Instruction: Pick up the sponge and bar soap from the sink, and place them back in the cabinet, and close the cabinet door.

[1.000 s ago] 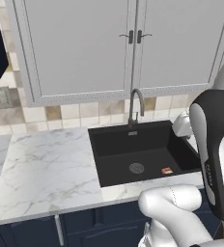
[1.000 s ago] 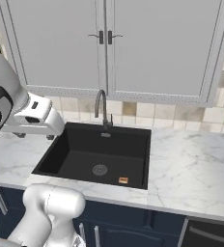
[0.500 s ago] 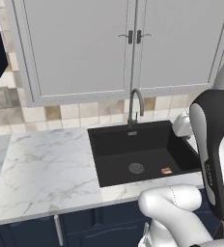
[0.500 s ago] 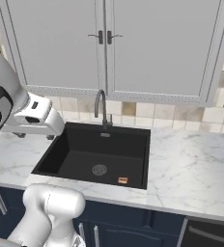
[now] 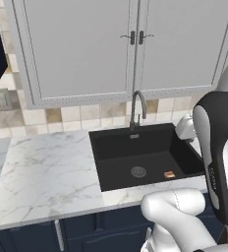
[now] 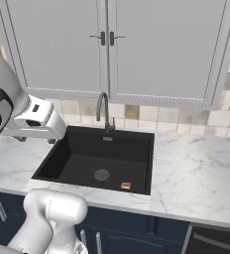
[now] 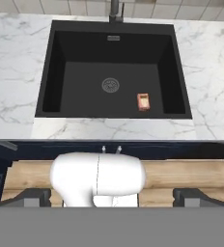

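Right of the drain (image 7: 110, 85), on the sink (image 7: 56, 72) floor, lies the bar soap (image 7: 143, 101): likely light, rigid, slippery, so best pinched across its 2 long edges. Out in front of the counter, the tool (image 7: 112, 195) gapes wide, carrying nothing.

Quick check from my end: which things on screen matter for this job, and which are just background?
Job:
sink
bar soap on the sink floor, right of the drain
gripper, fingers wide apart, holding nothing
light grey wall cabinets

Background:
tap
marble counter
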### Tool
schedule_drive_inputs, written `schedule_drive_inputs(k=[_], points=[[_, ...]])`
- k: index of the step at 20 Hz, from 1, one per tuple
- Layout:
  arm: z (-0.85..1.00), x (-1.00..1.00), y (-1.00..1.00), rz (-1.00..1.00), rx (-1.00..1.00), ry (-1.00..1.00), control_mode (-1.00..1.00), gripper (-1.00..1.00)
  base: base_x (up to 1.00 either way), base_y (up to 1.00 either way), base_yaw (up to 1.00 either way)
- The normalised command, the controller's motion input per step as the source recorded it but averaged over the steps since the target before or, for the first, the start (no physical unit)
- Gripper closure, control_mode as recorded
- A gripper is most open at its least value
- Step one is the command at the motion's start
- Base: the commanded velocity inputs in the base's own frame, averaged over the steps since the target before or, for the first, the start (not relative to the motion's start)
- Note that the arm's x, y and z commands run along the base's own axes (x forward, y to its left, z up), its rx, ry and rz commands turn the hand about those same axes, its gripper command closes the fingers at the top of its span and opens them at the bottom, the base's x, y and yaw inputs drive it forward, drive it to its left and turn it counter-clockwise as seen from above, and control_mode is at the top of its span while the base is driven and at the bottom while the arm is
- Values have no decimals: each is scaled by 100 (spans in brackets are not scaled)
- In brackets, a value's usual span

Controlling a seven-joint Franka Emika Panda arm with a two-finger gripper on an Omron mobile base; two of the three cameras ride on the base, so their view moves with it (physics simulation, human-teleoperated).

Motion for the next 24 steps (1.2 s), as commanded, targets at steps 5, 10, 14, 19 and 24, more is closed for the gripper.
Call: schedule_drive_inputs(k=[5,10,14,19,24], points=[[0,36,-11,0,0,0,-100,-100,0,0,0],[-1,41,-20,0,0,0,-100,-100,0,0,0],[-5,33,-16,0,0,0,-100,-100,0,0,0],[-1,33,-9,0,0,0,-100,-100,0,0,0],[-5,20,-7,0,0,0,-100,-100,0,0,0]])
